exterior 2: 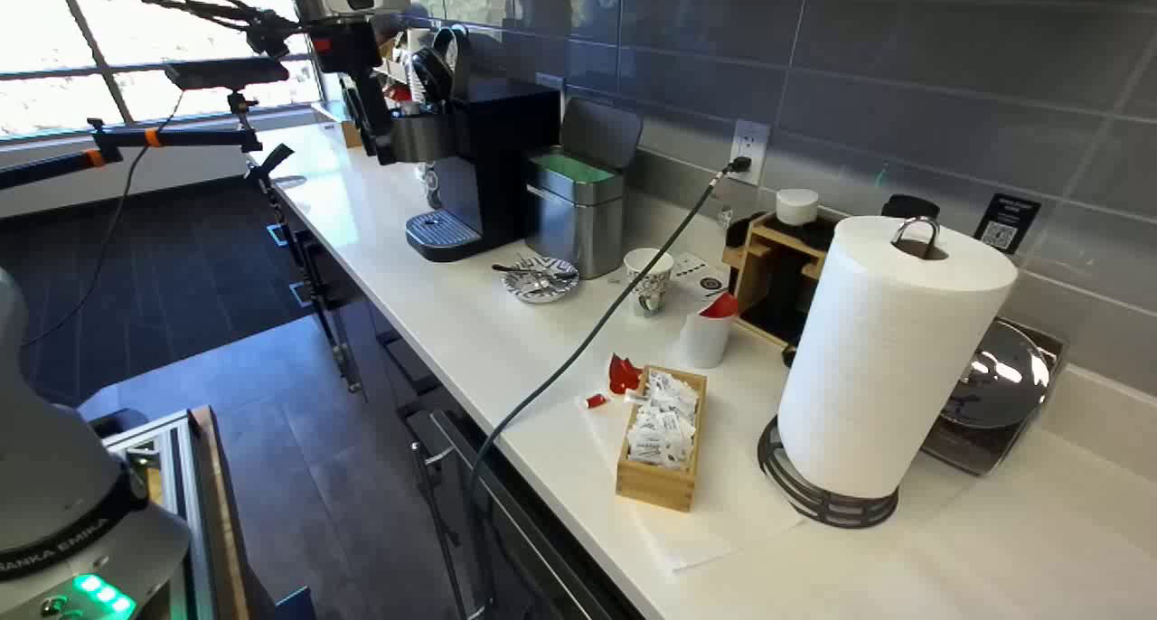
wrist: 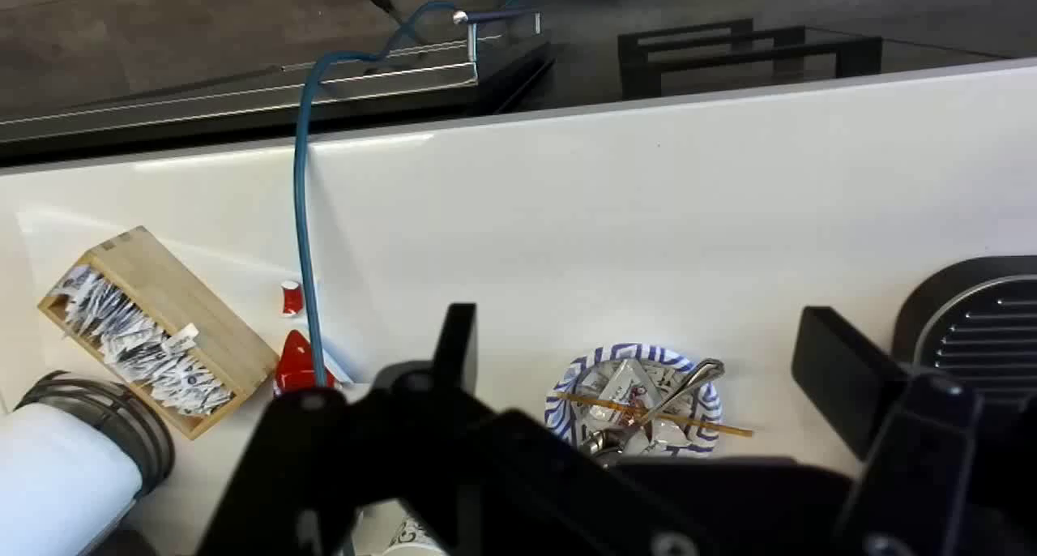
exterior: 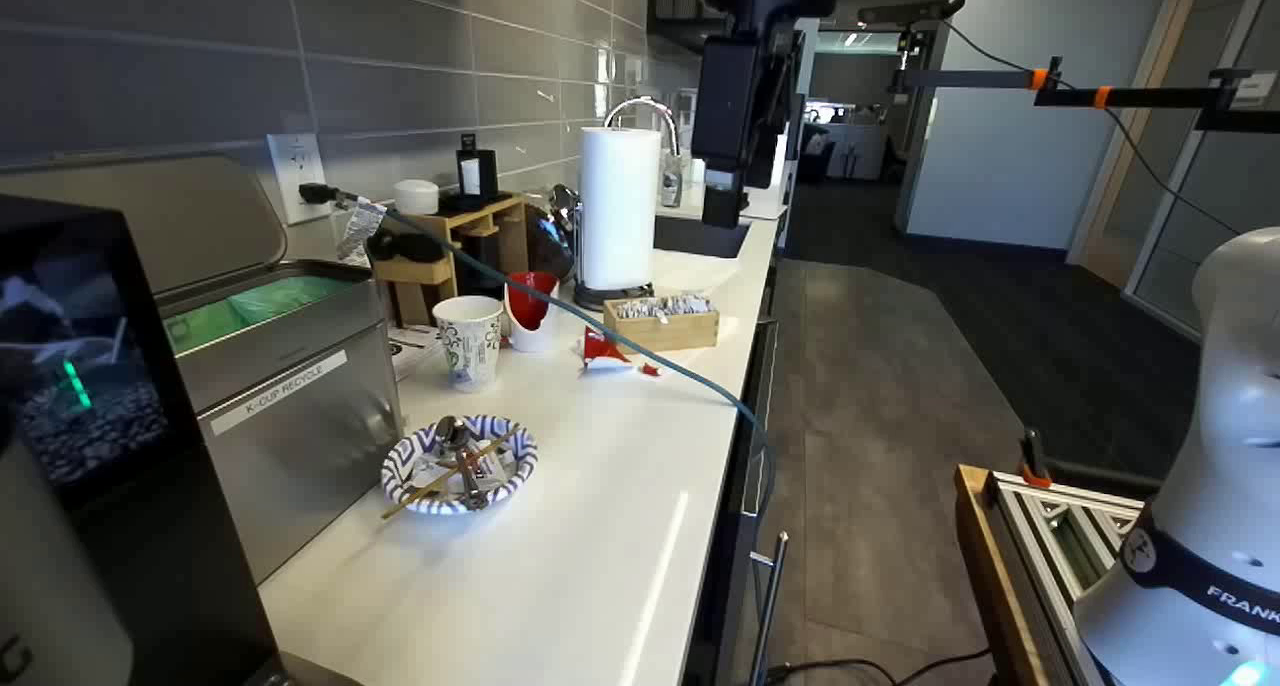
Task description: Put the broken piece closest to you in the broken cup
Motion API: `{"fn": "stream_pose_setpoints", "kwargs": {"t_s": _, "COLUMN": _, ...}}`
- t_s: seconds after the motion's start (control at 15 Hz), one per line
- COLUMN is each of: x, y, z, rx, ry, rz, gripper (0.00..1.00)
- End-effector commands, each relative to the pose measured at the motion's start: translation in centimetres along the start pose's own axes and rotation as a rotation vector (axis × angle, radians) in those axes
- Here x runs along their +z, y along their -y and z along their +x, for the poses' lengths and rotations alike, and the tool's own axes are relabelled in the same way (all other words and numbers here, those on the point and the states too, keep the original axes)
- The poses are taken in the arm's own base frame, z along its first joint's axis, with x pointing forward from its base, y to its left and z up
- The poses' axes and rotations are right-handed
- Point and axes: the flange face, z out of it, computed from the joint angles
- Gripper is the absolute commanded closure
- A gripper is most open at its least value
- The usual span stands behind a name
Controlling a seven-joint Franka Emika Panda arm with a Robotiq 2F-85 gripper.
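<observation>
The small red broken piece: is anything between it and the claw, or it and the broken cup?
Yes: the blue cable crosses between the gripper and the small piece, and a larger red shard lies between that piece and the broken cup.

Pale rounded arm (exterior: 1230,396), dark band (exterior 2: 81,537) lettered EMIKA, green base lights (exterior 2: 104,595), black gripper (wrist: 648,359) with blocky fingers (wrist: 842,382)

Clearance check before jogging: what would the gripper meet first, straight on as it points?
Likely bare countertop beside the bowl; the gripper points down. Depth unclear: wrist view shows the bowl between the open jaws, so contact there is possible.
</observation>
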Motion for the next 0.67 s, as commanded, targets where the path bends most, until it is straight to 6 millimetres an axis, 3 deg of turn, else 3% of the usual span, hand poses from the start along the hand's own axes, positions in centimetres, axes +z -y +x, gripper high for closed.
{"fn": "stream_pose_setpoints", "kwargs": {"t_s": 0.0, "x": 0.0, "y": 0.0, "z": 0.0, "rx": 0.000, "ry": 0.001, "rz": 0.000, "gripper": 0.00}}
{"fn": "stream_pose_setpoints", "kwargs": {"t_s": 0.4, "x": 0.0, "y": 0.0, "z": 0.0, "rx": 0.000, "ry": 0.001, "rz": 0.000, "gripper": 0.00}}
{"fn": "stream_pose_setpoints", "kwargs": {"t_s": 0.6, "x": 0.4, "y": -3.0, "z": 1.4, "rx": 0.057, "ry": 0.002, "rz": 0.005, "gripper": 0.00}}
